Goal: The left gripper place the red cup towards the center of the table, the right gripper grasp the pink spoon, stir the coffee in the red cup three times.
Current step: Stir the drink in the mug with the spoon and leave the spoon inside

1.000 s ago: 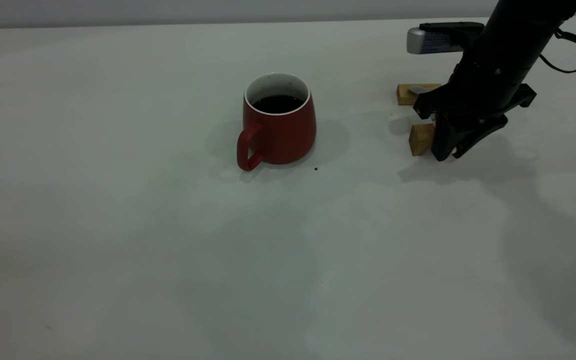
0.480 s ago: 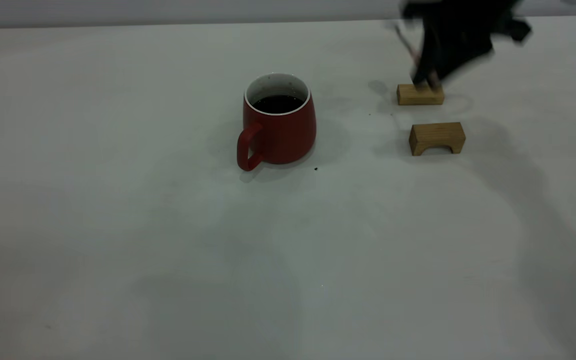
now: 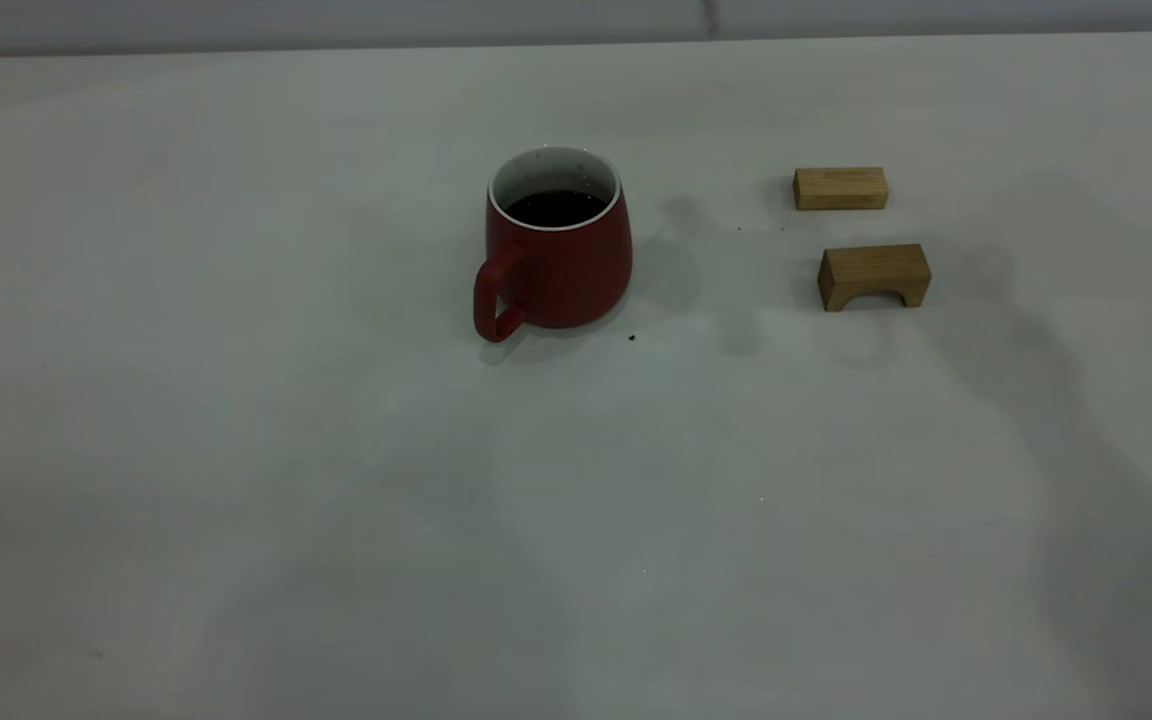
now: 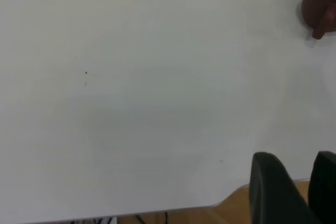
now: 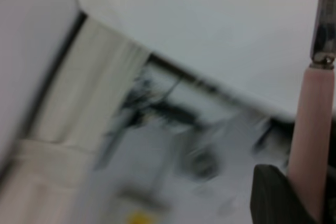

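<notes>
The red cup stands upright near the middle of the table, handle toward the near left, with dark coffee inside. Its edge also shows in the left wrist view, where the red cup sits far from my left gripper. That gripper hangs over the table's edge, fingers close together with nothing between them. My right gripper is shut on the pink spoon, whose grey neck points away from the jaws. Only one finger of it shows. Neither gripper appears in the exterior view.
Two tan wooden blocks lie right of the cup: a flat block farther back and an arched block nearer. A dark speck lies by the cup's base. The right wrist view looks past the table's edge at blurred clutter.
My right gripper rose from the wooden blocks with the spoon and left the exterior view. Both blocks are now uncovered. The cup has not moved.
</notes>
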